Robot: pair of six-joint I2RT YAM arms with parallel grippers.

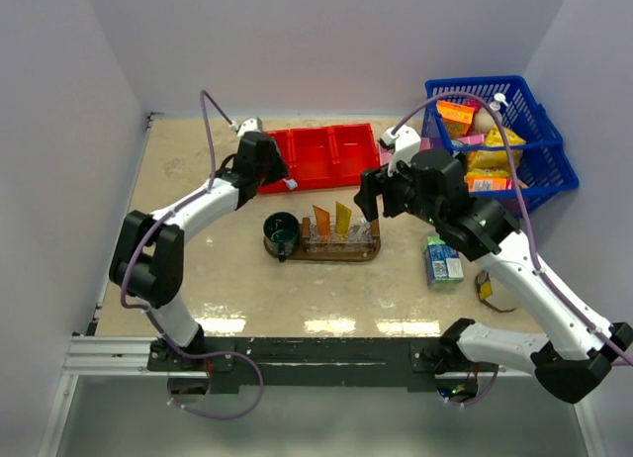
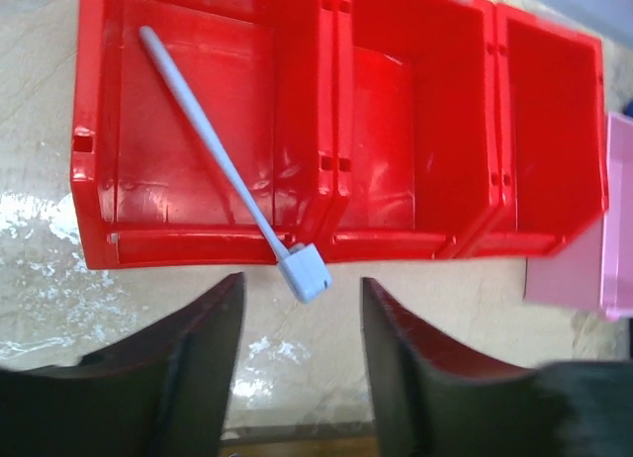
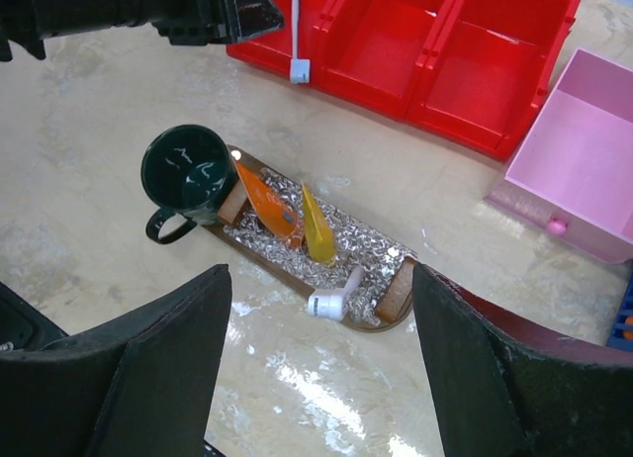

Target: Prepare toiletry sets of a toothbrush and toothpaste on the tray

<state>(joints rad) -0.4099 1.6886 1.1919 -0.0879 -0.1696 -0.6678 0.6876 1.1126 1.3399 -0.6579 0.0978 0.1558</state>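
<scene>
- Left gripper [image 2: 302, 348]: jaws part-open, nothing between them; hung low over bare table in front of the red bin [image 2: 415, 244].
- Toothbrush [image 2: 213, 145] just ahead of those fingertips; it lay slantwise in the bin's left compartment, its blocky head poking out over the front wall; untouched.
- Right gripper [image 3: 318, 279]: jaws wide, nothing held; poised above the right end of the tray [image 3: 394, 291].
- On the tray: deep orange tube [image 3: 265, 208] and yellower tube [image 3: 316, 229] side by side near the middle, both tilted on a crinkled shiny lining; second toothbrush [image 3: 334, 297] beside them, toward the right end.
- Green mug [image 3: 188, 175] at the tray's left end.
- Farther out: pink box [image 3: 584, 131] right of the red bin; blue basket [image 1: 554, 145] of packets in the far right corner.
</scene>
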